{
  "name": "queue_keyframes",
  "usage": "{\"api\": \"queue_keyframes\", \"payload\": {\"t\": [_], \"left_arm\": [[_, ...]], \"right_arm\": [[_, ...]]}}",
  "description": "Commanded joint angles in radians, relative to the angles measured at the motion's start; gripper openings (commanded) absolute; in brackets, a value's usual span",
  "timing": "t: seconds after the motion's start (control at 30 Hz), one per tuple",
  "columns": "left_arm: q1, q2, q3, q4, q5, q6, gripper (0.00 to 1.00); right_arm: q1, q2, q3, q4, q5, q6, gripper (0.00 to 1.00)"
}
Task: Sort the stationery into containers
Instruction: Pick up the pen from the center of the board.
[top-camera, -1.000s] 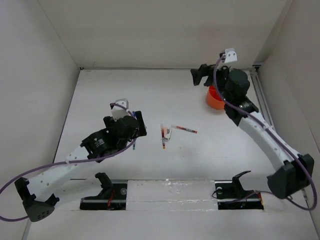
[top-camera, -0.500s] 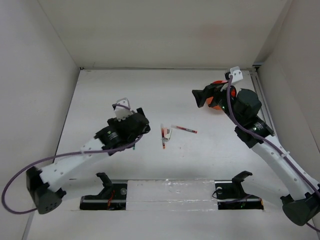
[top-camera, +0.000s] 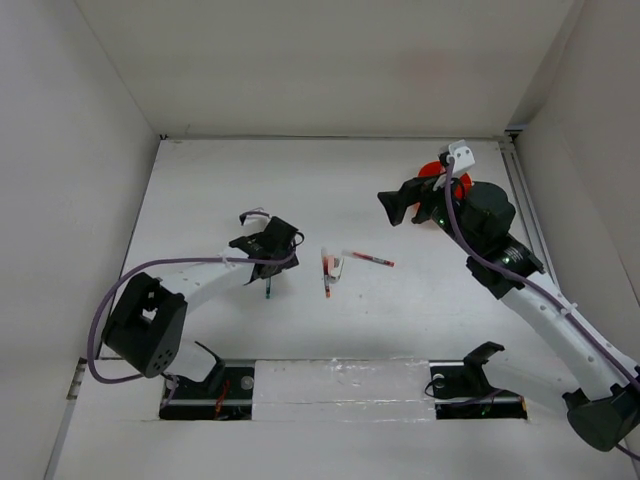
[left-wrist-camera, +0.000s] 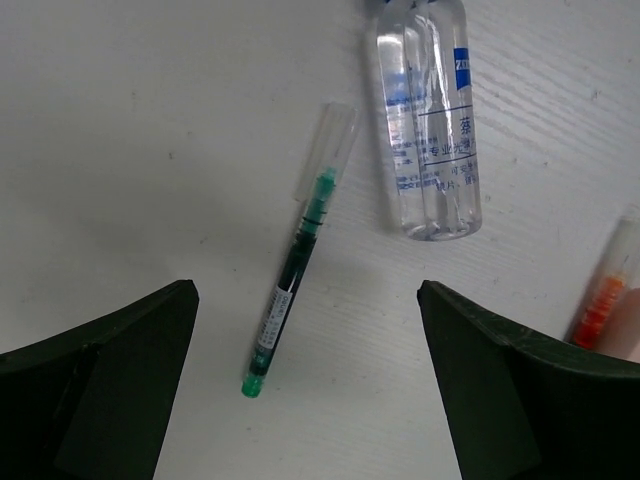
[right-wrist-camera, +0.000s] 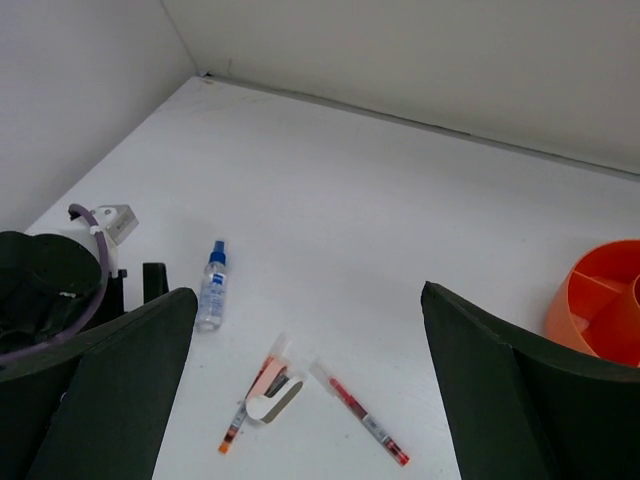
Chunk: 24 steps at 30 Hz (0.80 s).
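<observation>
A green pen (left-wrist-camera: 292, 283) lies on the white table, its lower end between the fingers of my open left gripper (left-wrist-camera: 305, 290), untouched. A clear blue-capped tube (left-wrist-camera: 430, 130) lies just beyond it. From above, the left gripper (top-camera: 272, 250) hovers over the green pen (top-camera: 268, 289). A red pen (top-camera: 368, 258) and an orange-tipped pen (top-camera: 327, 272) with a small white piece (right-wrist-camera: 276, 398) lie mid-table. My right gripper (top-camera: 392, 206) is open and empty, raised beside the orange tub (top-camera: 436, 170). The right wrist view shows the tub (right-wrist-camera: 600, 300) at its right.
White walls enclose the table on three sides. The left arm's wrist and purple cable (right-wrist-camera: 45, 290) sit close to the tube (right-wrist-camera: 212, 285). Black mounts (top-camera: 470, 375) stand along the near edge.
My left arm has swung round and brought its gripper down over the green pen. My right gripper has come nearer the front, toward the table's middle.
</observation>
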Motion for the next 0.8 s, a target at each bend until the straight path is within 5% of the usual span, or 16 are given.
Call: {"api": "queue_keyframes", "payload": {"t": [0.0, 0.5, 0.77], "left_arm": [[0.004, -0.006, -0.048, 0.068, 0.070, 0.023, 0.89], [0.004, 0.057, -0.149, 0.076, 0.115, -0.019, 0.52], [0.004, 0.077, -0.140, 0.042, 0.124, -0.059, 0.17]], "right_arm": [[0.011, -0.015, -0.008, 0.022, -0.014, 0.003, 1.00], [0.029, -0.036, -0.008, 0.040, -0.002, 0.003, 1.00], [0.030, -0.086, -0.008, 0.040, 0.018, 0.003, 1.00]]}}
